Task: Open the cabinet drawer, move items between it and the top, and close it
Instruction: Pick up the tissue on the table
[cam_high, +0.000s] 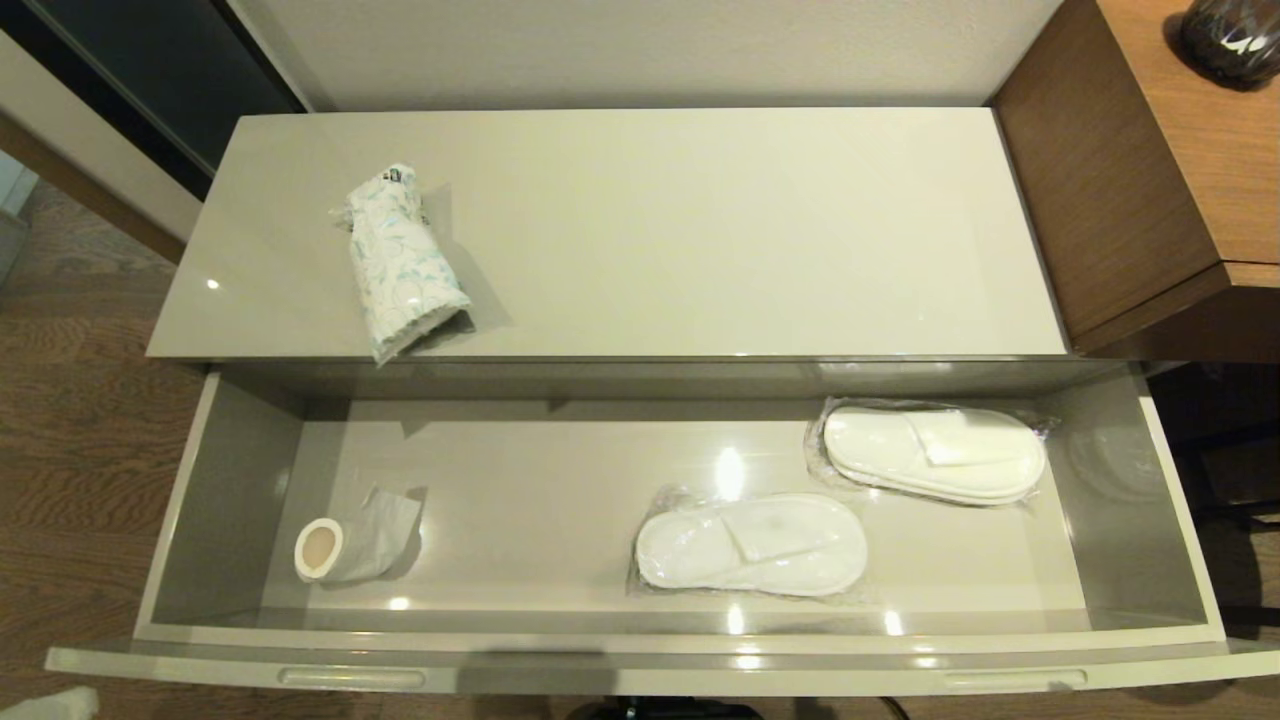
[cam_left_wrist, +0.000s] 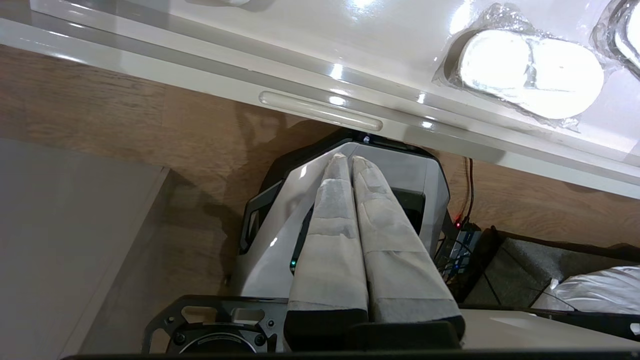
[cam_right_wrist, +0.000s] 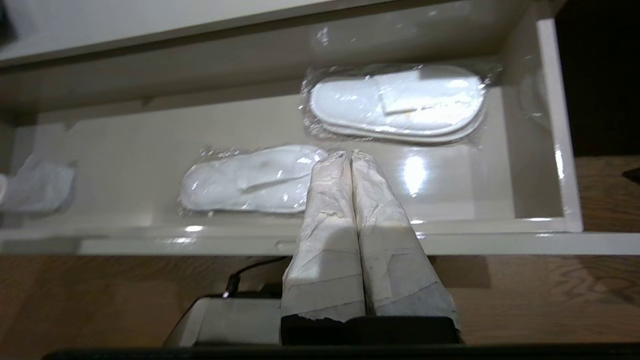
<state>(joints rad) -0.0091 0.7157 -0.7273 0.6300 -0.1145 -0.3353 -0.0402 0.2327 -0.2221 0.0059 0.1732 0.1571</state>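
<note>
The drawer (cam_high: 640, 640) stands open, two slipper packs (cam_high: 750, 545) inside, a printed bundle (cam_high: 405, 265) on the cabinet top (cam_high: 700, 230). My right gripper (cam_right_wrist: 348, 156), jaws pressed together, hovers before the drawer; I should spread them before descending squarely onto a pack. My left gripper (cam_left_wrist: 346, 159), also closed, waits below the drawer front.

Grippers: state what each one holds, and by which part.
Nothing is held. The left gripper is shut and empty, over the floor in front of the drawer. The right gripper is shut and empty too, near the drawer's front edge.
</note>
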